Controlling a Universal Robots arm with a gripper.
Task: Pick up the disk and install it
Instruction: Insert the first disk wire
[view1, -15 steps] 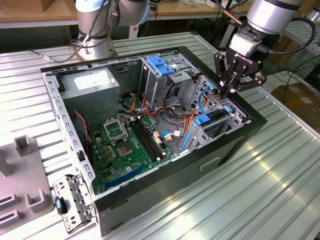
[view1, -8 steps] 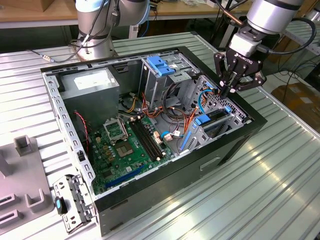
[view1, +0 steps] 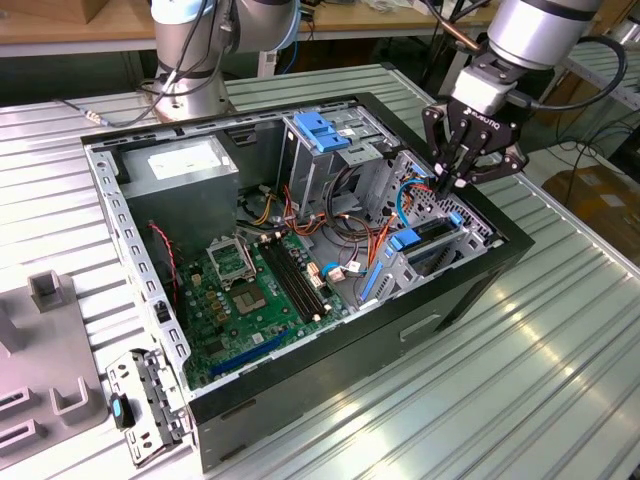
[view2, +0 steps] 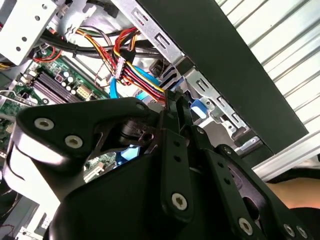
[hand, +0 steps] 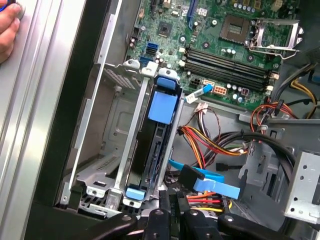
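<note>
Gripper (view1: 462, 180): fingers closed on cabling, poised over the bay at the case's (view1: 470, 290) right end in the exterior view.
Disk (hand: 156, 145): seated in the bay, blue rails showing.

Ribbed metal table (view1: 560, 350) carries open computer case (view1: 300, 260), grey fixture block (view1: 50, 350), loose bracket (view1: 150, 405).

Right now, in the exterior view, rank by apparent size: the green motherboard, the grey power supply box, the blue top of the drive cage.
1. green motherboard
2. grey power supply box, somewhat smaller
3. blue top of the drive cage, clearly smallest
</note>
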